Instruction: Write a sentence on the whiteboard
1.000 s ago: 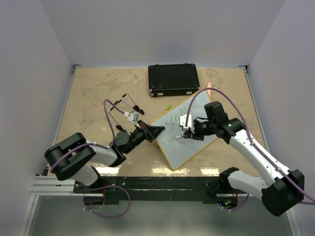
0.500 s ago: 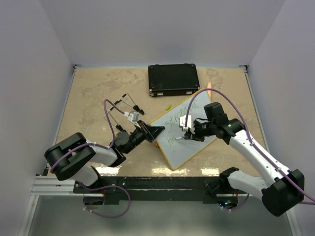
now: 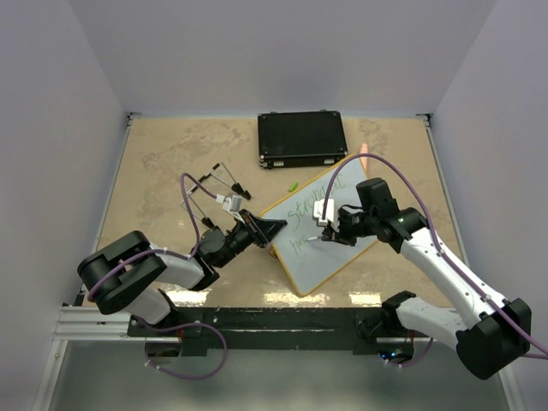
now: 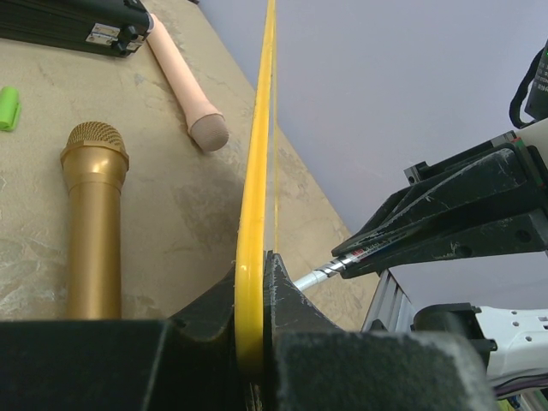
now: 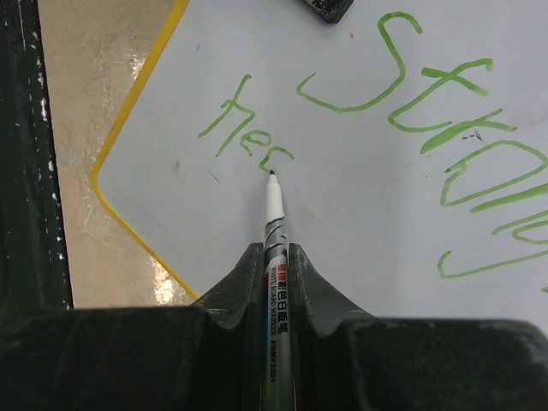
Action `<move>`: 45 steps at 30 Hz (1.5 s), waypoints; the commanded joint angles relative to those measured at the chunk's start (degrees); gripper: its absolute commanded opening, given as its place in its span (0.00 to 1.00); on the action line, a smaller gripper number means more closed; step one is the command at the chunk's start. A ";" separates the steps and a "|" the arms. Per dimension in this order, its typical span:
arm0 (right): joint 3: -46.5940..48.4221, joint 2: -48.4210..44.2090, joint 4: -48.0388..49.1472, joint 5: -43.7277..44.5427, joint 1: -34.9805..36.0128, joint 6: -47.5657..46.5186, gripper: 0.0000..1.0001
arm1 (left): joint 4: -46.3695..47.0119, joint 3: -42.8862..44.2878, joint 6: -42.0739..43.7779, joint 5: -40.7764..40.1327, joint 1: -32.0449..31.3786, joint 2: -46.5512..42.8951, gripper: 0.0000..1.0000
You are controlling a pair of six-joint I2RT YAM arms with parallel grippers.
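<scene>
The whiteboard (image 3: pixel 318 261), white with a yellow rim, lies at an angle in the middle of the table. My left gripper (image 3: pixel 272 229) is shut on its left rim; in the left wrist view the yellow rim (image 4: pixel 253 197) runs edge-on between the closed jaws of that gripper (image 4: pixel 254 274). My right gripper (image 5: pixel 275 250) is shut on a white marker (image 5: pixel 275 218). The marker's tip touches the board (image 5: pixel 360 223) at the end of the second line. The sentence (image 5: pixel 428 128) is green lettering: a longer word above, three short letters (image 5: pixel 244 133) below.
A black case (image 3: pixel 301 139) lies at the back. A green cap (image 3: pixel 293 186) sits just beyond the board. A gold microphone (image 4: pixel 92 223) and a pink one (image 4: pixel 184 81) lie under and beside the raised board. A stand with thin metal legs and black feet lies at the left.
My right gripper has shifted slightly right along the second line with the marker, and that line has grown a little. The left gripper and the board have not moved.
</scene>
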 commanded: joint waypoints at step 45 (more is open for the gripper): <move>2.20 -0.62 4.53 1.41 0.02 0.88 0.00 | -0.67 0.67 5.12 0.51 -0.14 0.95 0.00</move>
